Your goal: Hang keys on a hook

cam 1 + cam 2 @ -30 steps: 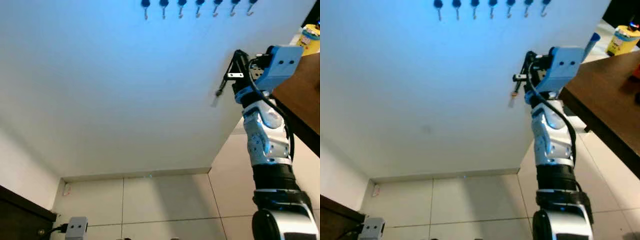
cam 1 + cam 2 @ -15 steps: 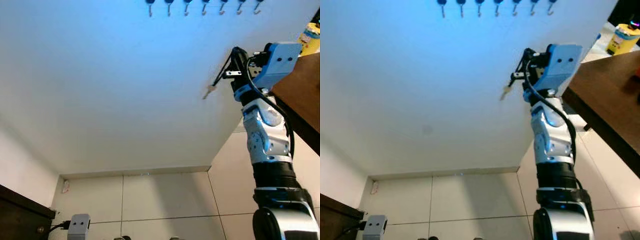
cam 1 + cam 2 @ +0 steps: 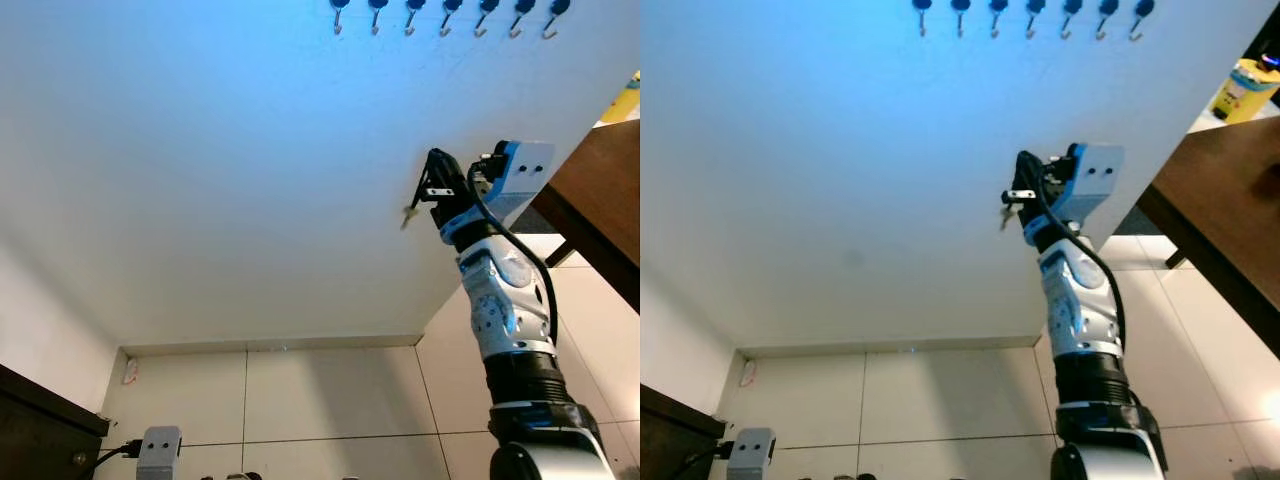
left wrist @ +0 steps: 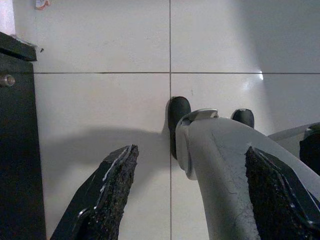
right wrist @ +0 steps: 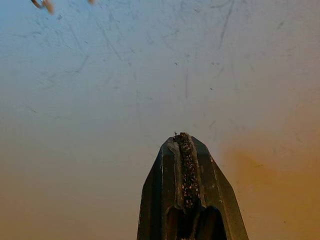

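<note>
Carry step: right gripper (image 3: 432,190) is raised at the wall (image 3: 200,180), fingers pinched together on the keys (image 3: 409,212), which dangle just below the tips. Hook row (image 3: 445,12) sits well apart at 12 o'clock, all bare. Next: lift higher and line the key ring onto one hook; left gripper (image 4: 190,195) hangs idle over the floor, fingers spread wide.

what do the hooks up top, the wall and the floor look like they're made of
Hooks: dark rounded caps over thin pale prongs, probably plastic and metal; too small to be sure. Wall: smooth matt paint, fine scratches in the right wrist view. Floor: pale glossy tiles with dark grout lines, likely ceramic.
</note>
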Tool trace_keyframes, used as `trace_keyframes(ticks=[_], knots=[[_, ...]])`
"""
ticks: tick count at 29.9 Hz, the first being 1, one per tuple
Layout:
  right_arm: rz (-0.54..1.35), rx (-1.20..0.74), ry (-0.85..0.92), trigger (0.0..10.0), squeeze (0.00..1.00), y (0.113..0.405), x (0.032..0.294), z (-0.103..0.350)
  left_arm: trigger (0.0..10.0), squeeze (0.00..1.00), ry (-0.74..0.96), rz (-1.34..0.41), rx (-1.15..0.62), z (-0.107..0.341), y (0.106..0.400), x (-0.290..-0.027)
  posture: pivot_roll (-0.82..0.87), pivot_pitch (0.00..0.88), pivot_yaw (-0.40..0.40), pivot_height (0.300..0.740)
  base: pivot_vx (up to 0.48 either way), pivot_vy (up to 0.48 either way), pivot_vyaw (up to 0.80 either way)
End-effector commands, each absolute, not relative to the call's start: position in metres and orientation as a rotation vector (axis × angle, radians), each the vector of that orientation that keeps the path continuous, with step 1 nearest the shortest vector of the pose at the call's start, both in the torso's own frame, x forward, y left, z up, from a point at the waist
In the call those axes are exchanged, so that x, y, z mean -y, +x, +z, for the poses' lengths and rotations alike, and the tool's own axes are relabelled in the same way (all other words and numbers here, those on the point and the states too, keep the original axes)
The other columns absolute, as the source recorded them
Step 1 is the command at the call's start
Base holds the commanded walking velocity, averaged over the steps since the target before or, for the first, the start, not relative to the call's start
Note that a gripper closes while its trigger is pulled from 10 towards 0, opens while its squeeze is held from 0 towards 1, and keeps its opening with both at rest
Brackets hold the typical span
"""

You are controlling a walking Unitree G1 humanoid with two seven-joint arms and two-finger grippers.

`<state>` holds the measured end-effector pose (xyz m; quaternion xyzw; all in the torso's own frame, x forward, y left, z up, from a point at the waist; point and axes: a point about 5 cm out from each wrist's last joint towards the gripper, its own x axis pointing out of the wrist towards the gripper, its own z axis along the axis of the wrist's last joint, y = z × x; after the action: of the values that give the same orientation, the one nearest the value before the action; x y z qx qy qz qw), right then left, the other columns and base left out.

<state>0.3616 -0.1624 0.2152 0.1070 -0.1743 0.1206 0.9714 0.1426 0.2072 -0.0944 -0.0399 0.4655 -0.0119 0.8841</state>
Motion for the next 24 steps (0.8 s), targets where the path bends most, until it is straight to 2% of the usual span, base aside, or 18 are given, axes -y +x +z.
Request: trace_keyframes(ticks=[1,10,24], knots=[[0.258,0.353,0.228,10.0,0.00,0.361,0.161,0.215,10.0,0.00,-0.071,-0.048,-1.041,-0.101,0.126,-0.204,-0.04,0.018,0.022,0.740,0.000,0.000,0.00],[0.311,0.369,0.215,10.0,0.00,0.360,0.153,0.219,10.0,0.00,-0.072,-0.072,-1.000,-0.097,0.142,-0.197,-0.05,0.020,0.023,0.740,0.000,0.000,0.00],[0.334,0.395,0.210,10.0,0.00,0.362,0.151,0.228,10.0,0.00,-0.069,-0.086,-1.005,-0.098,0.141,-0.193,-0.04,0.018,0.022,0.740,0.000,0.000,0.00]])
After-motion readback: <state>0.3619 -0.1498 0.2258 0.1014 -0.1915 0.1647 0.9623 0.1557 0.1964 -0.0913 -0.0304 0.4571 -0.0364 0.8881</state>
